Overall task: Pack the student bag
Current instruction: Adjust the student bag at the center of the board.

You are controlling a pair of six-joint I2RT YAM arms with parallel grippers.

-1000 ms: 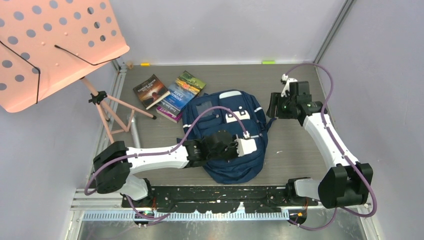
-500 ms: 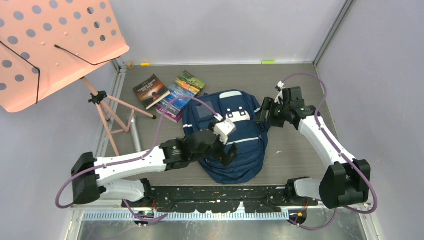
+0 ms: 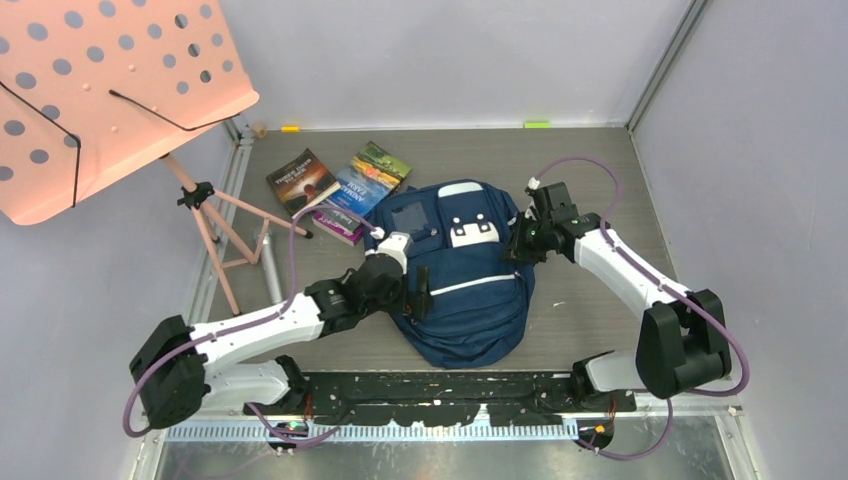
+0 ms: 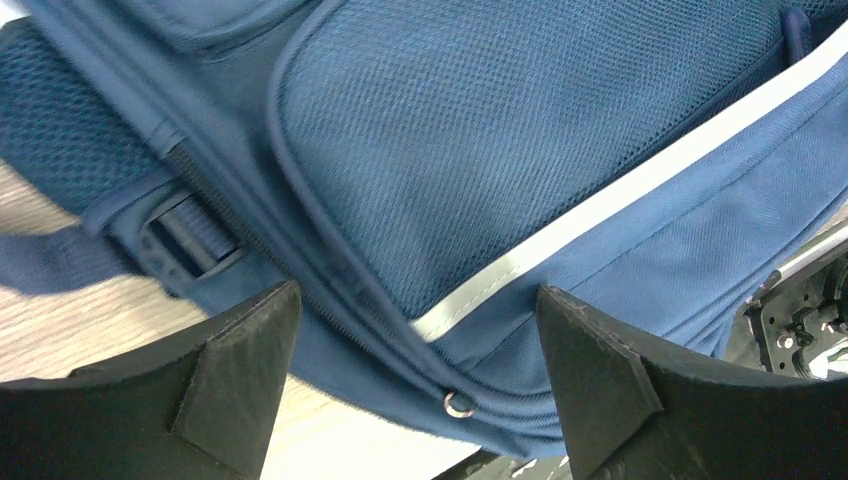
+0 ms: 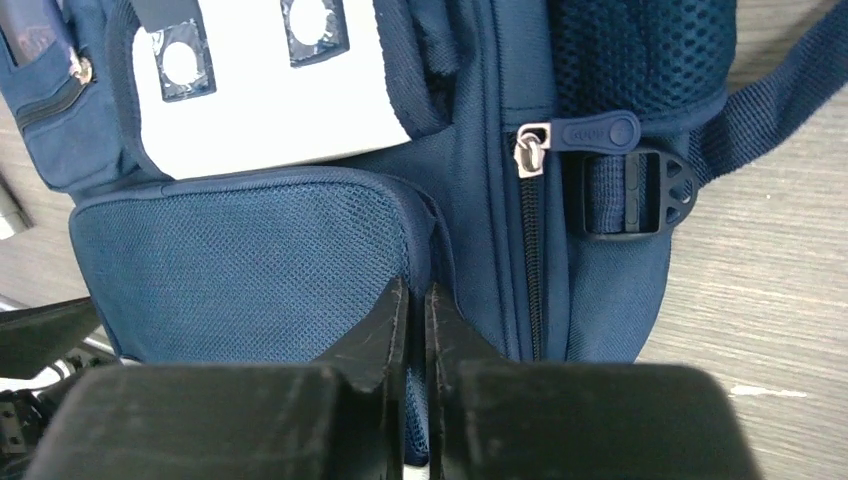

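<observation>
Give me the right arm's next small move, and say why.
Likely open the right jaws and slide them over to the zipper pull. They stand almost closed against the mesh pocket of the student bag, with the pull off to one side, not between them. The zip looks fully shut, and the books lie outside the bag.

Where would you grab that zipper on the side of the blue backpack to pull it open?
Probably the rounded blue pull tab on the metal slider, at the side of the student bag. It lies flat, pointing sideways toward the strap buckle, so come down from above, pinch across its narrow width, and pull along the zipper.
</observation>
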